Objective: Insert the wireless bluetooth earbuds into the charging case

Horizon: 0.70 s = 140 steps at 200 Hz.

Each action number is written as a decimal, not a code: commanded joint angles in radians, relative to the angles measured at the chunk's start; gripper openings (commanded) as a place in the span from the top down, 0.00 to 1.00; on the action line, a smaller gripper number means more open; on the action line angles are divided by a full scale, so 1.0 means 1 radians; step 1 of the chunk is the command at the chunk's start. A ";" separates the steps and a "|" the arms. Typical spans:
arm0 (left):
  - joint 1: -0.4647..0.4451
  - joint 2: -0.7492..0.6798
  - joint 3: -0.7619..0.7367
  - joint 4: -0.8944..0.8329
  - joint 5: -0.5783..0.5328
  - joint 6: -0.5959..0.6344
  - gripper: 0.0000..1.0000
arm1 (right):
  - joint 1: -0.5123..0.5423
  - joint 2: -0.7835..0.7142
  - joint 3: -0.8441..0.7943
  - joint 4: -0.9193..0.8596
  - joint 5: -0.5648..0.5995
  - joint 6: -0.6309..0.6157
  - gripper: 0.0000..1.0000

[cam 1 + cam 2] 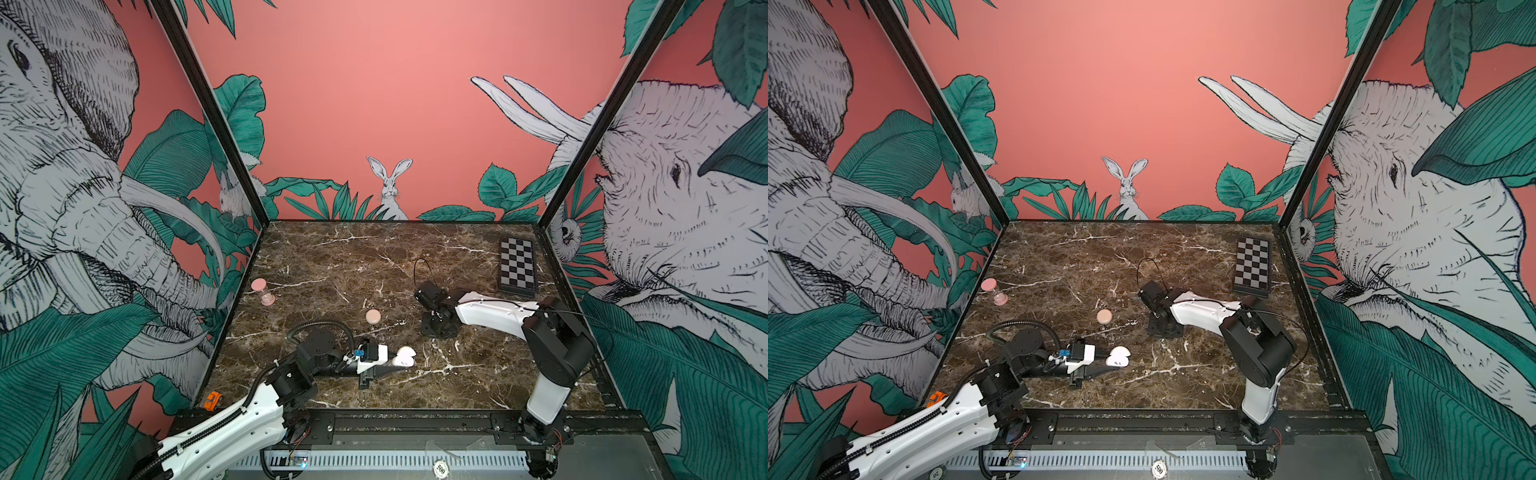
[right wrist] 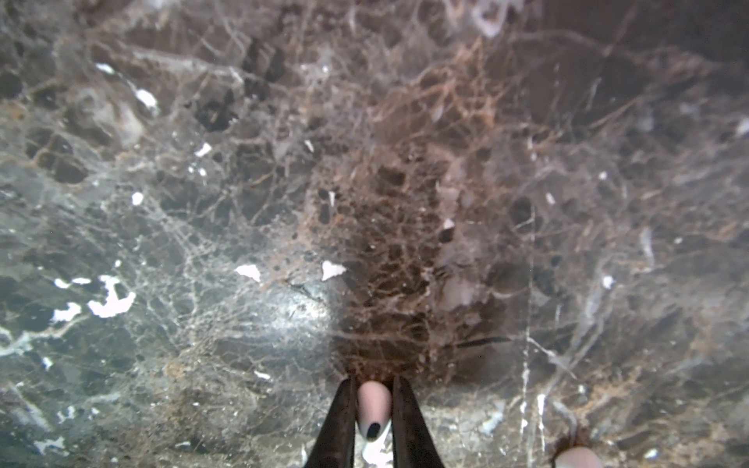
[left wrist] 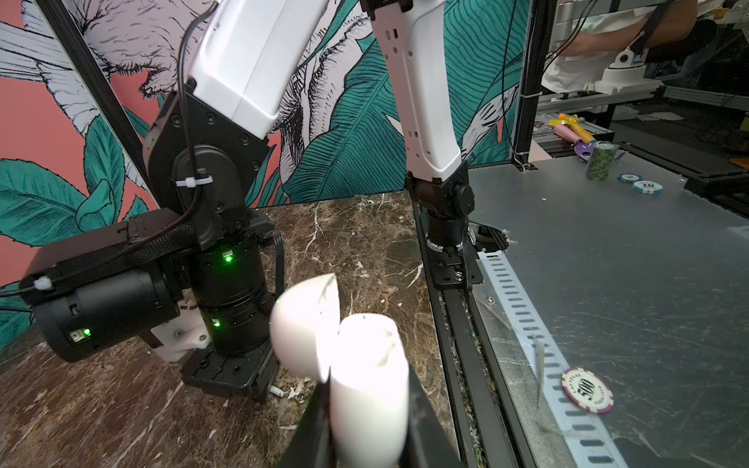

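The white charging case (image 3: 367, 385) has its lid (image 3: 306, 324) swung open, and my left gripper (image 3: 364, 405) is shut on its body. In both top views the case (image 1: 406, 357) (image 1: 1118, 356) hangs well above the marble, near the middle. My right gripper (image 2: 373, 383) points straight down at the marble (image 1: 438, 326) (image 1: 1163, 324) and is part open around one pale earbud (image 2: 373, 407) with a dark spot. A second pale bud (image 2: 575, 460) lies on the marble at the edge of the right wrist view. A small white stem (image 3: 277, 391) lies by the right gripper's base.
A round pink case (image 1: 372, 316) (image 1: 1104, 316) sits between the arms. A pink hourglass (image 1: 262, 291) stands at the left wall, a checkerboard (image 1: 516, 266) at the back right, and an orange toy car (image 1: 212, 401) at the front left corner. Poker chips (image 3: 587, 390) lie beyond the front rail.
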 commanded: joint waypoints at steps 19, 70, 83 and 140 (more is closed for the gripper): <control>-0.004 0.005 0.028 -0.002 0.026 0.012 1.00 | -0.003 -0.046 -0.050 0.036 -0.021 0.000 0.85; -0.005 0.007 0.028 -0.002 0.026 0.011 1.00 | -0.003 -0.071 -0.073 0.061 -0.028 -0.004 0.86; -0.005 0.009 0.029 -0.002 0.028 0.011 1.00 | -0.003 -0.078 -0.075 0.060 -0.027 -0.004 0.86; -0.005 0.011 0.031 -0.006 0.027 0.014 1.00 | -0.003 -0.119 -0.081 0.064 -0.014 -0.014 0.87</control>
